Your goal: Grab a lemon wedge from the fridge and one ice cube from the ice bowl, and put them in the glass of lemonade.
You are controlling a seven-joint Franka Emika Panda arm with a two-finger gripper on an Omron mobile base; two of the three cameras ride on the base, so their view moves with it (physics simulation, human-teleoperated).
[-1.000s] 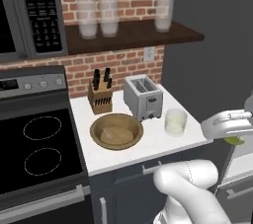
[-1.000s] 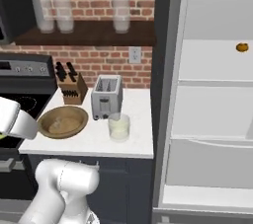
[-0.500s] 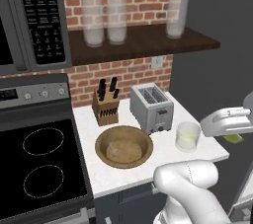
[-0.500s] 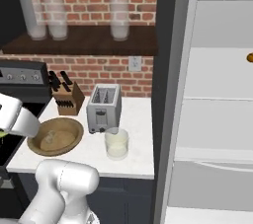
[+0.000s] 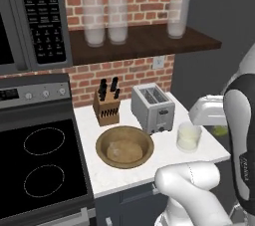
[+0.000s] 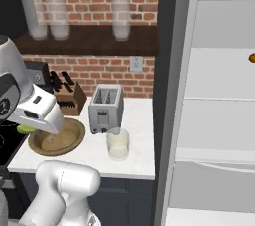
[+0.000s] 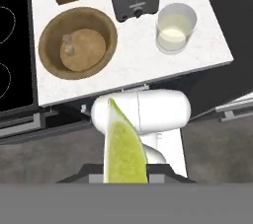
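My gripper [image 7: 124,174] is shut on the lemon wedge [image 7: 122,148], a yellow-green sliver that stands up between the fingers. It hangs in front of the counter edge, right of the glass in the left base view, where the lemon wedge [image 5: 219,130] peeks out under the white hand. The glass of lemonade [image 7: 174,27] stands near the counter's right front corner. The wooden ice bowl [image 7: 49,30] lies left of it, with a small clear ice cube [image 7: 69,49] inside. The fridge [image 6: 219,120] stands open on the right, its pale shelves showing.
A toaster [image 5: 152,106] and a knife block [image 5: 106,105] stand behind the bowl. The black stove [image 5: 37,165] adjoins the counter on the left. Tall frosted glasses [image 5: 117,20] line the shelf above. A small orange item [image 6: 252,57] sits on a fridge shelf.
The base has driven closer to the counter, so both base views shifted and the counter things look larger. The gripper stays shut on the lemon wedge.
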